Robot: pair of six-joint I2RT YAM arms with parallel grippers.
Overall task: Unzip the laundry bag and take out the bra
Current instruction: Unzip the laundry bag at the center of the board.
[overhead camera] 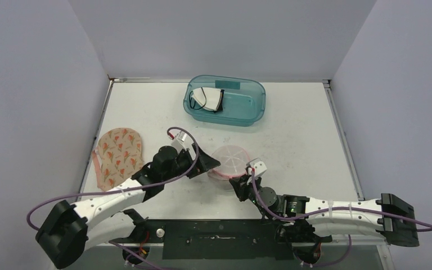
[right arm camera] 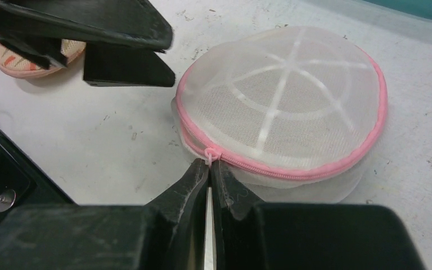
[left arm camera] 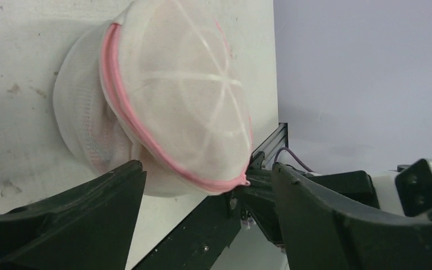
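We read right gripper [right arm camera: 209, 166] pinched on pull [right arm camera: 210, 154] of bag [right arm camera: 292, 95] | left gripper [left arm camera: 208, 170] wide, just beside bag | zip [right arm camera: 315, 169] closed

Robot lab test cell, not a home or shop. Evidence: white table [overhead camera: 292, 140] boxed in on 3 sides by plain pale-grey panels [overhead camera: 34, 84], like a purpose-built booth. 2 small robot arms, left arm [overhead camera: 112, 197] & right arm [overhead camera: 326, 211], bolted side by side to a black rail [overhead camera: 219, 239] at the near edge, w/ purple cables [overhead camera: 90, 195] looping loose off each. Tabletop scuffed & stained. Metal frame strip [overhead camera: 343, 140] along the table edge. Few items, set apart like staged props: mesh laundry bag [overhead camera: 230, 160], teal plastic bin [overhead camera: 247, 112], floral cloth piece [overhead camera: 118, 154].
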